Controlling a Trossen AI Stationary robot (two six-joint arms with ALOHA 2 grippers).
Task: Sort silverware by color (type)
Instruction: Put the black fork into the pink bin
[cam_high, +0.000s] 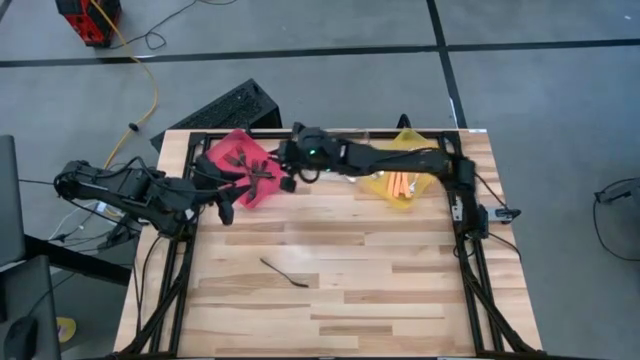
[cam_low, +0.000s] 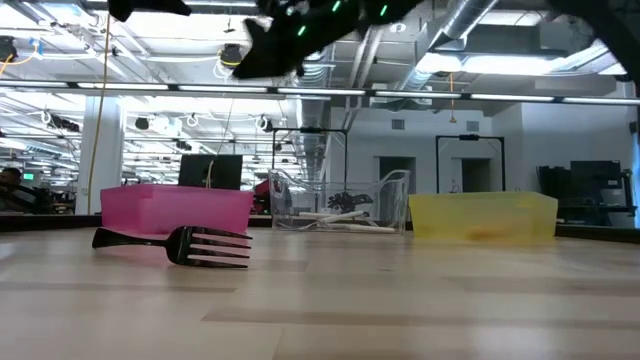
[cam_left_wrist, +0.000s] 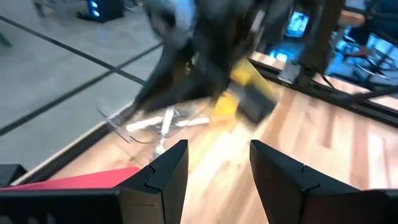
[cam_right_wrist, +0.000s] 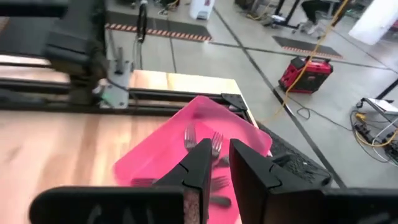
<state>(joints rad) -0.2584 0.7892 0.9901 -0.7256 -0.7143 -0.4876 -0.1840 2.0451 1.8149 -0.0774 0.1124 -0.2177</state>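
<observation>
Black fork (cam_high: 284, 273) lies alone mid-bench, long axis slanted, well apart from both arms. Left fingers (cam_high: 226, 213) released, empty, nearer fork. Right fingers (cam_right_wrist: 216, 163) slightly parted, empty, above pink bin (cam_high: 236, 165).

Open tabletop (cam_high: 400, 270) around lone black fork (cam_high: 284, 273)

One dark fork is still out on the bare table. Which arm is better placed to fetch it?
Probably the left. Its open gripper hangs at the red bin's near edge, on the dark fork's side of the table. The right gripper is stretched across over that bin, fingers slightly apart with nothing visible between them.
</observation>
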